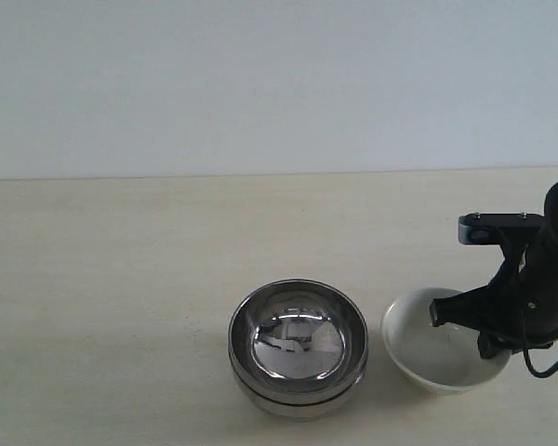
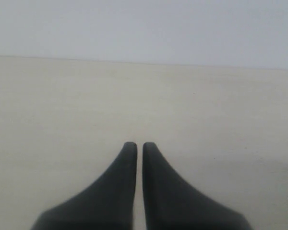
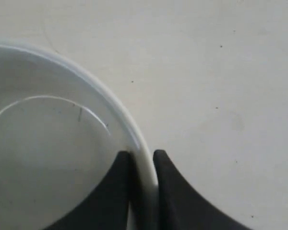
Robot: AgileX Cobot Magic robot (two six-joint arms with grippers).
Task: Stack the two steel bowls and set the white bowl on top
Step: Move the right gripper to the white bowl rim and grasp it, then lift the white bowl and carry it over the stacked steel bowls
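The two steel bowls (image 1: 298, 348) sit nested, one inside the other, on the table near the front middle of the exterior view. Just to their right stands the white bowl (image 1: 426, 351) (image 3: 53, 143). My right gripper (image 1: 488, 336) (image 3: 142, 154) is shut on the white bowl's rim, one finger inside and one outside. In the exterior view the bowl seems to rest on the table. My left gripper (image 2: 136, 145) is shut with nothing in it, over bare table, and is out of the exterior view.
The pale wooden table (image 1: 121, 260) runs back to a plain light wall. The right arm's black body (image 1: 544, 279) and a cable hang over the table's right front part.
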